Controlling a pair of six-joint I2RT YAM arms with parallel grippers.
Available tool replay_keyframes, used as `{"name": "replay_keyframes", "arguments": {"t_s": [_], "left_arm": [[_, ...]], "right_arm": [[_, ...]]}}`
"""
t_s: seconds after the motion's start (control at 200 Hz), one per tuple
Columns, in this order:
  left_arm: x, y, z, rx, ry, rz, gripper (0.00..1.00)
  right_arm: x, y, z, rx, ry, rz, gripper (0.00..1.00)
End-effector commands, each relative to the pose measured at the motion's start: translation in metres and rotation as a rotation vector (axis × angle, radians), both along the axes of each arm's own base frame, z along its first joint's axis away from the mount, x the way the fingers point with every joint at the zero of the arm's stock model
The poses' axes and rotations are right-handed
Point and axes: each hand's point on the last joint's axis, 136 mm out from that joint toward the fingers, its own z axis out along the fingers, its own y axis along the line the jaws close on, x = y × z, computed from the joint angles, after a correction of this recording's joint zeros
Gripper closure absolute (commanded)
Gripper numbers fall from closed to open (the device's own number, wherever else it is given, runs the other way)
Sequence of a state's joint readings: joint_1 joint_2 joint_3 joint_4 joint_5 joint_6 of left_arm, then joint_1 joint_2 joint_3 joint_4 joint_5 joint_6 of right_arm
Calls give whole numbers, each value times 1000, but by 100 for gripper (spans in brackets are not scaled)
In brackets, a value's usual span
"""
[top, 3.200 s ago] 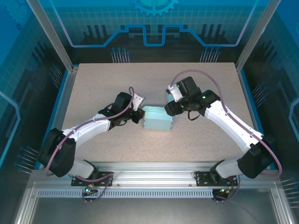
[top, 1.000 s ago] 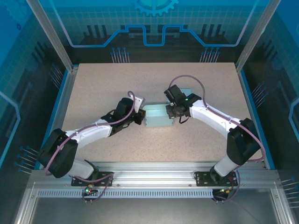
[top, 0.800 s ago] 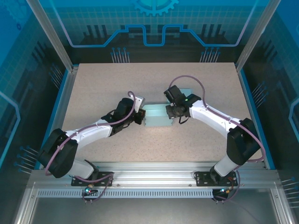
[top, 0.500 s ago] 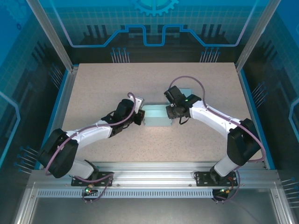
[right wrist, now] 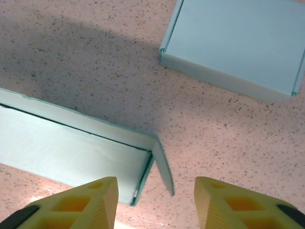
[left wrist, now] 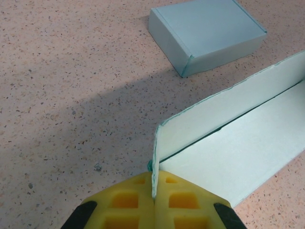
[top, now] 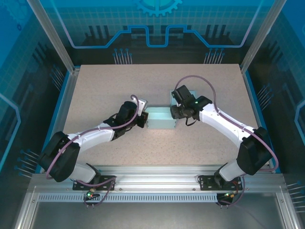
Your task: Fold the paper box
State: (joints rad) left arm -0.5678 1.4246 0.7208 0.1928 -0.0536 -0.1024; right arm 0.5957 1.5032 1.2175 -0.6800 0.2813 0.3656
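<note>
The pale teal paper box (top: 161, 119) lies open on the table between both arms, its walls partly raised. My left gripper (left wrist: 153, 185) is shut on the thin upright wall at the box's left end (left wrist: 156, 143); the long inner panel (left wrist: 238, 143) runs off to the right. My right gripper (right wrist: 155, 202) is open at the box's right end (top: 174, 113). Its yellow fingers (right wrist: 93, 202) stand on either side of the loose end flap (right wrist: 163, 166) without touching it. The box floor (right wrist: 66, 148) stretches off to the left.
A second teal box (right wrist: 238, 45), closed, rests on the table just behind the right gripper (top: 189, 94), also seen far ahead of the left gripper (left wrist: 207, 31). Speckled tabletop (top: 119, 86) lies open all around; metal frame posts (top: 57, 43) edge it.
My right gripper is closing around the box's right end flap, and the right arm has moved down. The left gripper stays shut on the left wall.
</note>
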Motion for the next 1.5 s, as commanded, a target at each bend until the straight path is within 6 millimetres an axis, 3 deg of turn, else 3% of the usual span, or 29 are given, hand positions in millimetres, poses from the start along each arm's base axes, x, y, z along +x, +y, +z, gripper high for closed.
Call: {"name": "replay_keyframes", "arguments": {"t_s": [0.0, 0.41, 0.59, 0.865, 1.156, 1.496], "left_arm": [[0, -3, 6, -2, -33, -18, 100], [1, -5, 5, -11, -30, -17, 100], [1, -4, 6, -13, -31, -10, 100], [3, -6, 4, -28, -32, -1, 100], [3, -14, 0, -34, -17, -11, 100], [5, -18, 1, -63, -18, 15, 100]], "right_arm": [[6, -2, 6, 25, -10, -6, 56], [15, 3, -6, 24, 21, 14, 70], [15, 7, -6, 48, 29, 16, 96], [10, 22, 2, 123, 24, 24, 97], [10, 32, -14, 144, 58, -9, 96], [15, 34, -15, 126, 26, -87, 96]]}}
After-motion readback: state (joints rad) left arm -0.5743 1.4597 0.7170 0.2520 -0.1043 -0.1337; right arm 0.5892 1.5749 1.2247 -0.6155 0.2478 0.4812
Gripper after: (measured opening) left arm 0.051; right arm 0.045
